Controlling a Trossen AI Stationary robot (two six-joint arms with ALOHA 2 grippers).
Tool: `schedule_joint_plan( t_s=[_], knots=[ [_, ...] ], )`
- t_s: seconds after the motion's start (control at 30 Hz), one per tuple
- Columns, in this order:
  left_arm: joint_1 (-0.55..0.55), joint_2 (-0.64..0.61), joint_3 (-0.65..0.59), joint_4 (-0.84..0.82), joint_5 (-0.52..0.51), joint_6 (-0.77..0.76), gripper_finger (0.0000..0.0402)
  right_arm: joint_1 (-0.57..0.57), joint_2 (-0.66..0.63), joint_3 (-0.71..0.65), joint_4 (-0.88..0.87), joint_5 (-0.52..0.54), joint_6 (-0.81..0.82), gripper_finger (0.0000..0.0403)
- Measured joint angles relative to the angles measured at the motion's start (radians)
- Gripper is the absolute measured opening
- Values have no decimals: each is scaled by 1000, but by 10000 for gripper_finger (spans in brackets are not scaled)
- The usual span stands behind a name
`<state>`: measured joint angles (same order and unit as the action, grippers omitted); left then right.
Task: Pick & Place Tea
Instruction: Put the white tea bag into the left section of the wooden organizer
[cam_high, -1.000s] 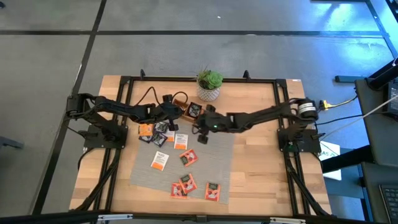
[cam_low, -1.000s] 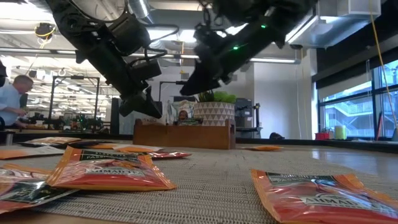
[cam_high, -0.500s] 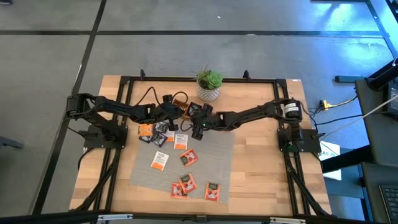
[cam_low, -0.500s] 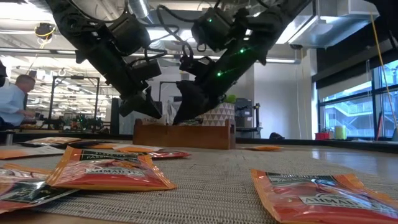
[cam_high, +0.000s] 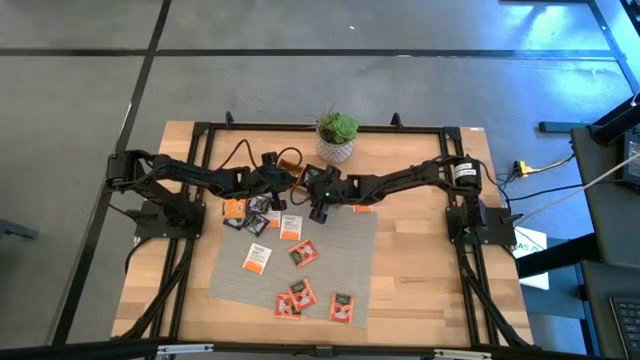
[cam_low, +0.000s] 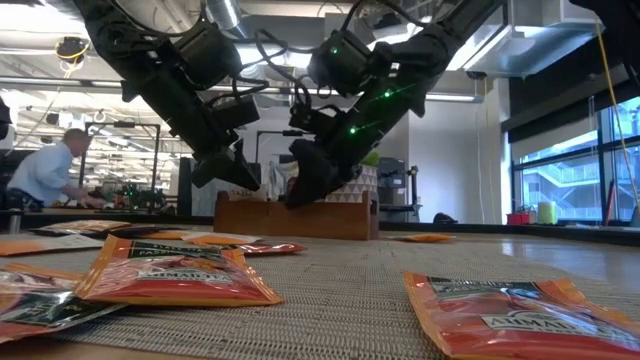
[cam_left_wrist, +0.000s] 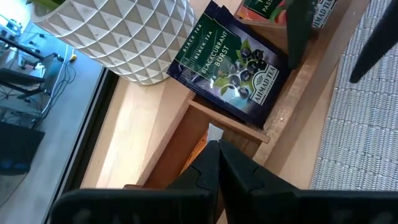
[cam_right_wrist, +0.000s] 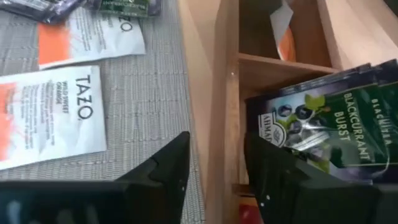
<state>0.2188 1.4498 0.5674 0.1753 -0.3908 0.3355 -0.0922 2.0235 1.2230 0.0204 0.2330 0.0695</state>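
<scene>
Wooden walls of the three-compartment tray (cam_right_wrist: 224, 93) are straddled by the right gripper (cam_right_wrist: 214, 158), whose fingers (cam_right_wrist: 158, 171) are spread a moderate way apart with the tray's long side wall between them. Dark Blackcurrant Burst packets (cam_left_wrist: 233, 65) are stacked in the tray's middle compartment, beside the white faceted plant pot (cam_left_wrist: 118, 34); a white-and-orange packet (cam_right_wrist: 283, 34) is seen in the next compartment. The left gripper (cam_left_wrist: 217, 165) is held at the tray's end, fingers (cam_left_wrist: 242, 168) pressed together, empty. On the grey ribbed mat (cam_high: 340, 250), white Tazo packets (cam_right_wrist: 53, 118) are laid just beside the tray, and orange-red packets (cam_high: 300, 295) are scattered nearer the front of the bench (cam_high: 420, 270). A person (cam_low: 50, 172) is seen in the room behind
</scene>
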Motion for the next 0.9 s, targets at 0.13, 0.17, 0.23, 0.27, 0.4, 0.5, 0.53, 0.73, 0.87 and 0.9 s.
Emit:
schedule_joint_plan(
  t_s=[0.13, 0.17, 0.23, 0.27, 0.4, 0.5, 0.53, 0.73, 0.87, 0.9],
  knots=[
    [0, 0, 0, 0, 0, 0, 4, -5, 0, 0, -5, -16, -1, 130],
    [0, 0, 0, 0, 0, 0, 3, -6, 0, 0, -9, -17, 1, 124],
    [0, 0, 0, 0, 0, 0, 2, -6, -1, 0, -18, -14, 4, 109],
    [0, 0, 0, 0, 0, 0, 2, -6, -2, 0, -25, -13, 4, 99],
    [0, 0, 0, 0, 0, 0, 5, -9, -3, 1, -43, -18, 4, 52],
    [0, 0, 0, 0, 0, 0, 3, -9, -5, 1, -48, -25, 1, 27],
    [0, 0, 0, 0, 0, 0, 2, -9, -5, 1, -48, -26, -2, 27],
    [0, 0, 0, 0, -1, 14, 5, -11, -6, 1, -52, -102, -30, 27],
    [0, 0, 0, 1, -25, 33, 2, -8, -6, 1, -57, -138, -37, 27],
    [0, 0, 0, 1, -34, 38, 3, -5, -6, 1, -59, -140, -41, 27]
  ],
)
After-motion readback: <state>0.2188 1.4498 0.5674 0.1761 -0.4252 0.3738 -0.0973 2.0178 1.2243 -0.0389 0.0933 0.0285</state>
